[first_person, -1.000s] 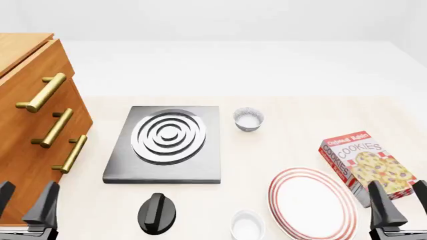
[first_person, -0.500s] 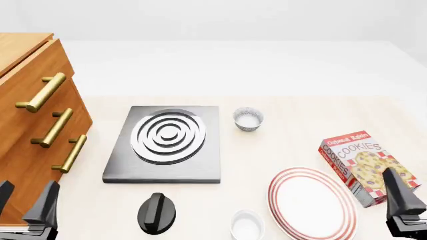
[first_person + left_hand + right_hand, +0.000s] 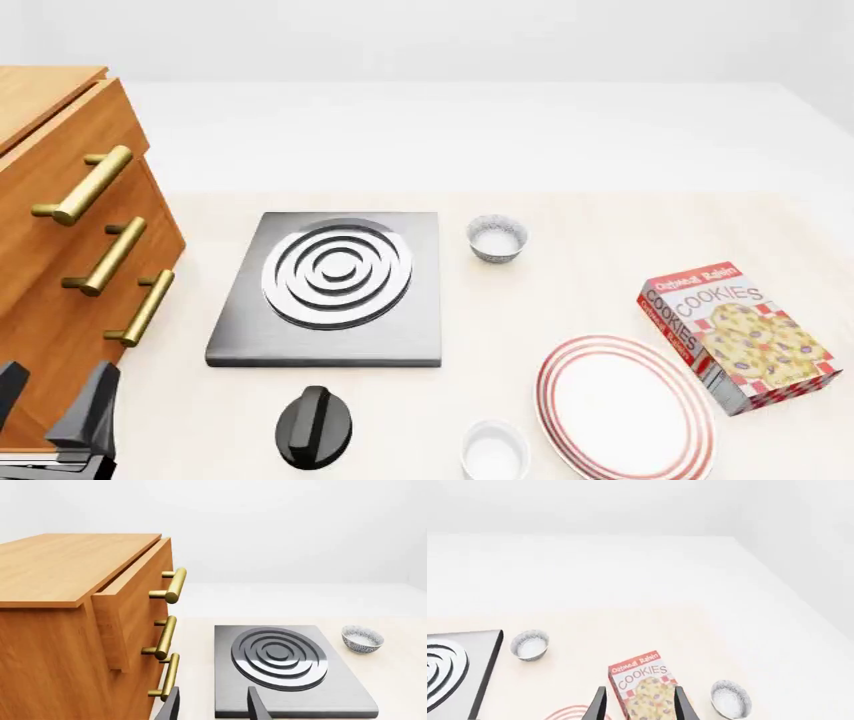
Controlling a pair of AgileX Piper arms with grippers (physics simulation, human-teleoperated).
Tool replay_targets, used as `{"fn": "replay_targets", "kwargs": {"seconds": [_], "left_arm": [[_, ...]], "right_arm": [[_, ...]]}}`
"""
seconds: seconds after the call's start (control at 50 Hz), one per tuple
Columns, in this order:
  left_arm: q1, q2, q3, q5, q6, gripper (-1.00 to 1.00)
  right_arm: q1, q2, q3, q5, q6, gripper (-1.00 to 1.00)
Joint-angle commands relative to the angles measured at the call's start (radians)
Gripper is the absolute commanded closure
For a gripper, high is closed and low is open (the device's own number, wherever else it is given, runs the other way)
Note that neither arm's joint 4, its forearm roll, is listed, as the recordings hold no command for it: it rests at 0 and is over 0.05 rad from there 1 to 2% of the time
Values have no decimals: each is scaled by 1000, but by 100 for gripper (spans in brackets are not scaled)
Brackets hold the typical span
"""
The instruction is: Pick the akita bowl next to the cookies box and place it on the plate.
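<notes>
The akita bowl [image 3: 730, 699], speckled grey and white, sits on the table just beside the cookies box [image 3: 644, 682]; it lies outside the front view. The red-and-white cookies box [image 3: 734, 335] lies right of the red-ringed plate [image 3: 621, 405], and a sliver of the plate's rim [image 3: 570, 714] shows in the right wrist view. A twin bowl [image 3: 497, 238] stands by the stove's far right corner. My right gripper [image 3: 639, 707] is open and empty, off to the front right of the box and well short of the akita bowl. At the front left, my left gripper [image 3: 51, 405] stands open with nothing in it.
A wooden drawer cabinet [image 3: 67, 250] with brass handles fills the left side. A grey stove plate [image 3: 334, 290] with rings lies mid-table, with a black knob [image 3: 314, 425] in front of it. A plain white cup [image 3: 494, 450] stands left of the plate.
The right gripper, seen at the front view's lower right before, has shifted right and left that view. The left arm and all objects stay put.
</notes>
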Motion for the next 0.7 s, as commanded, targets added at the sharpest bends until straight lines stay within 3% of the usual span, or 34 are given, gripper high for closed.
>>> {"fn": "replay_targets", "kwargs": {"seconds": [0.02, 0.2, 0.36, 0.4, 0.48, 0.7], "left_arm": [[0, 0, 0, 0, 0, -100], [0, 0, 0, 0, 0, -100], [0, 0, 0, 0, 0, -100], [0, 0, 0, 0, 0, -100], [0, 0, 0, 0, 0, -100], [0, 0, 0, 0, 0, -100]], "right_arm": [[-175, 172, -196, 158, -18, -100], [-329, 299, -218, 136, -43, -100], [-444, 409, -288, 109, -30, -100], [-507, 456, -317, 74, -58, -100], [-539, 545, -341, 49, -5, -100], [-618, 699, -448, 22, 70, -100]]}}
